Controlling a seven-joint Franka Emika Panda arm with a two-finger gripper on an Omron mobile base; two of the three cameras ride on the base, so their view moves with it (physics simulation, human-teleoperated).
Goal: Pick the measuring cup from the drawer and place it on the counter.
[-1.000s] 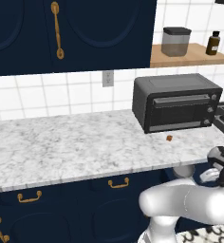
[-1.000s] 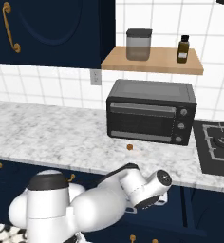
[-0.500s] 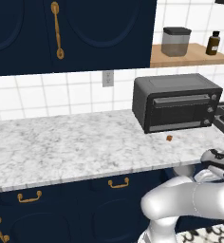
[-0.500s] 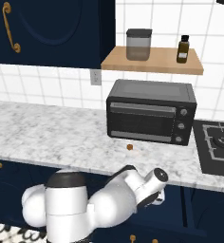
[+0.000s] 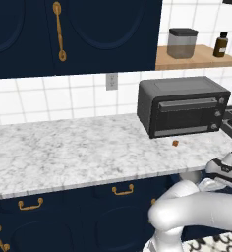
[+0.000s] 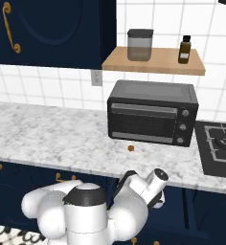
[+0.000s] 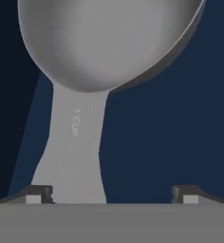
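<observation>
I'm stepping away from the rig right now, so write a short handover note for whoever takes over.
Gripper: fingers open, spread wide apart, nothing held. The arm is reaching low, below the counter edge.
Measuring cup: close ahead in the hand view, its handle running down towards the fingers, nearer one fingertip than the other.
Done: approach to the cup.
Left: centre on the handle, close, lift, set the cup on the counter.

A dark toaster oven (image 5: 183, 107) stands against the white tiled wall, a tiny brown cube (image 5: 175, 143) just in front of it. Above, a wooden shelf (image 6: 153, 61) carries a grey canister (image 6: 140, 45) and a brown bottle (image 6: 184, 49); a stove (image 6: 219, 148) lies to the right.
</observation>
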